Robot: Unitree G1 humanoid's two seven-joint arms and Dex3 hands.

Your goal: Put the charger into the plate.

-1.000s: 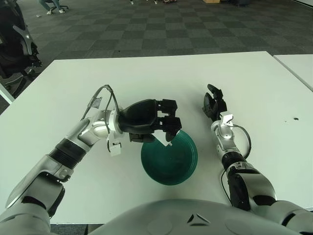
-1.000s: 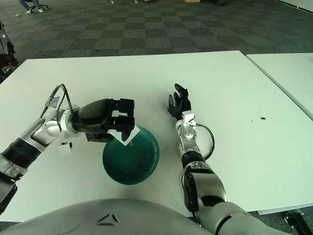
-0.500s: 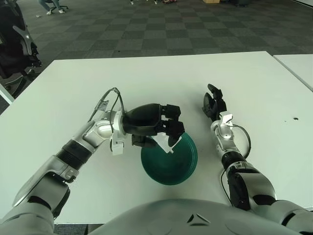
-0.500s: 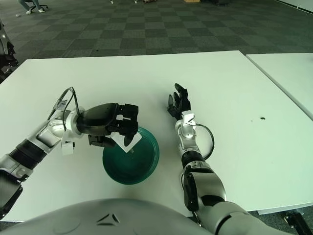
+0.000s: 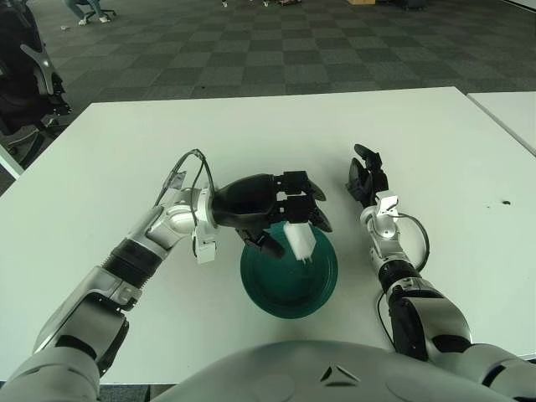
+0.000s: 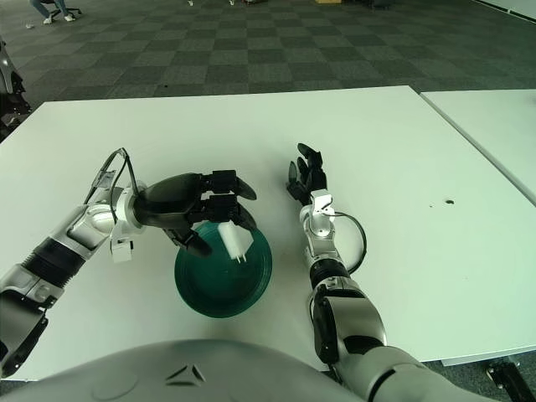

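Observation:
A dark green plate [image 5: 325, 285] lies on the white table [image 5: 251, 134] in front of me. My left hand [image 5: 293, 228] hovers over the plate's far part with its fingers spread. The white charger [image 5: 301, 240] is upright just under those fingers, over the plate's inside; I cannot tell whether a finger still touches it. It also shows in the right eye view [image 6: 234, 241]. My right hand [image 5: 367, 177] hovers above the table to the right of the plate, fingers relaxed and holding nothing.
A second white table [image 5: 512, 117] stands at the far right across a narrow gap. A small dark mark [image 5: 506, 203] is on the table at the right. A black chair [image 5: 29, 79] stands off the back-left corner.
My left hand moved right over the plate and its fingers went from curled around the charger to spread. The charger now hangs lower, over the plate. The right hand has not moved.

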